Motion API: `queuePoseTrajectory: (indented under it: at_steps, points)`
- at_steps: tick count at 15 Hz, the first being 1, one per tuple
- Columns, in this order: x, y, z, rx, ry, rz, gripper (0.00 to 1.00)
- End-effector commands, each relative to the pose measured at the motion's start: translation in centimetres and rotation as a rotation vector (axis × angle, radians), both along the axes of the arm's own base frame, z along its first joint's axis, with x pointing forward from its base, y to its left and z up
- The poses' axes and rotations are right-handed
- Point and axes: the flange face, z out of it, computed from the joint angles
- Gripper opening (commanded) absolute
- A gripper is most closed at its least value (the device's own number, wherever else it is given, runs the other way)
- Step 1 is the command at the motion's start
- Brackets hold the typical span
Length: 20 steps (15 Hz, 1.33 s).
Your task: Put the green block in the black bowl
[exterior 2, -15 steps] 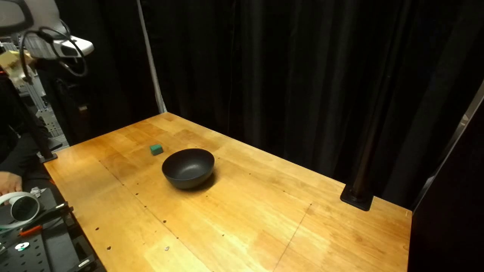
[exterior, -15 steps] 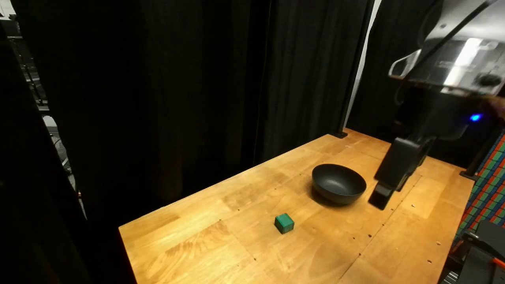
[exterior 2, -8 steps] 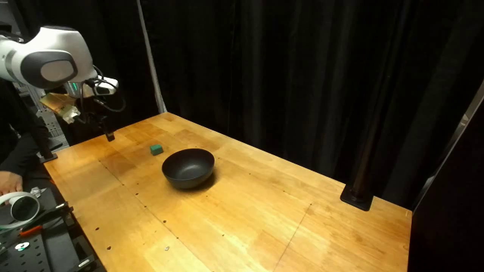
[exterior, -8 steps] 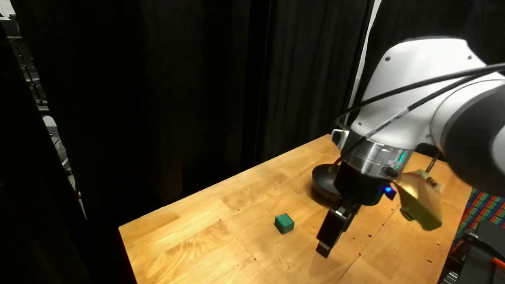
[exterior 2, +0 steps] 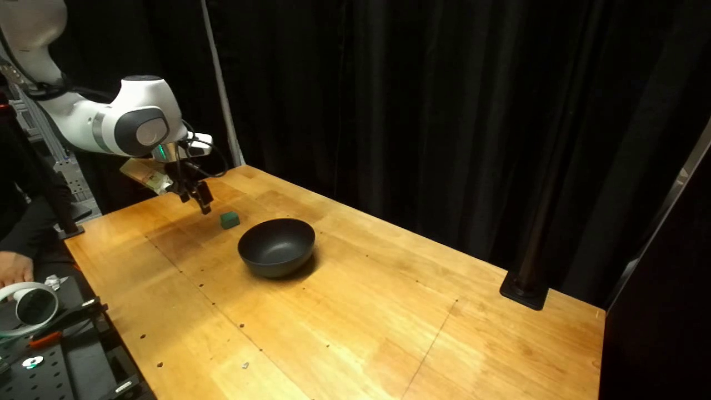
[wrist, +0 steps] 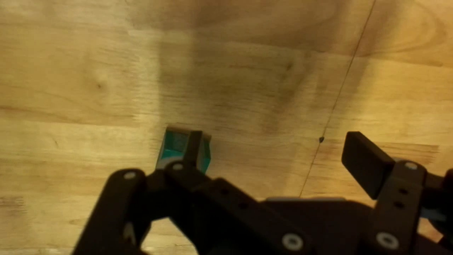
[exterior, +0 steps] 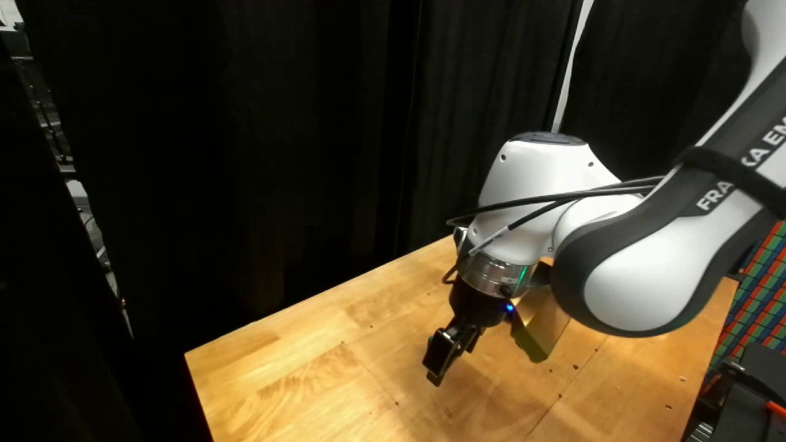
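Observation:
The green block (exterior 2: pixel 229 220) sits on the wooden table close to the black bowl. In the wrist view the block (wrist: pixel 174 141) is partly covered by the left finger and lies below it, not between the fingers. In an exterior view the gripper hides nearly all of the block. The black bowl (exterior 2: pixel 276 247) stands upright and looks empty. It is hidden behind the arm in an exterior view and out of the wrist view. My gripper (wrist: pixel 274 147) is open and empty, fingers wide apart. It hangs above the table beside the block, in both exterior views (exterior: pixel 453 365) (exterior 2: pixel 195 204).
The wooden table (exterior 2: pixel 355 311) has a black curtain (exterior 2: pixel 416 111) along its far side. A black post base (exterior 2: pixel 524 291) stands near the table's edge. A person's hand (exterior 2: pixel 15 268) and a dark side bench (exterior 2: pixel 83 355) with loose items are beyond another edge.
The arm has swung in over the table and come down, bringing the gripper from beyond the bowl's side to beside the block. The block and bowl have not moved.

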Motion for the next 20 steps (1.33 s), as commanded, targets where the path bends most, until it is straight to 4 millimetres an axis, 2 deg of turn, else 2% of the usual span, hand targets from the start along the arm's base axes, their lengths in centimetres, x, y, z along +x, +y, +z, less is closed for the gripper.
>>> queuePoseTrajectory:
  at_steps: [1, 4, 7, 8, 9, 10, 13, 15, 16, 19, 20]
  points:
    - [2.8, 0.8, -1.5, -0.039, -0.068, -0.033, 1.0]
    - [4.3, 0.4, -2.6, -0.11, -0.106, -0.053, 1.0]
    - [4.8, 0.0, -3.6, -0.143, -0.108, -0.084, 1.0]
    - [4.7, -0.2, -4.0, -0.145, -0.093, -0.095, 0.75]
    - [4.7, -0.3, -4.2, -0.153, -0.088, -0.1, 0.75]
    - [4.6, -0.6, -4.5, -0.163, -0.086, -0.105, 0.68]
    - [4.4, -1.1, -4.8, -0.175, -0.079, -0.118, 0.42]
    - [4.0, -0.5, -3.8, -0.171, -0.066, -0.114, 0.29]
    - [3.5, -0.1, -2.8, -0.17, -0.044, -0.107, 0.2]
    - [2.4, 0.1, 0.7, -0.188, -0.004, -0.105, 0.17]
    - [2.4, -0.9, 2.6, -0.219, -0.011, -0.13, 0.17]
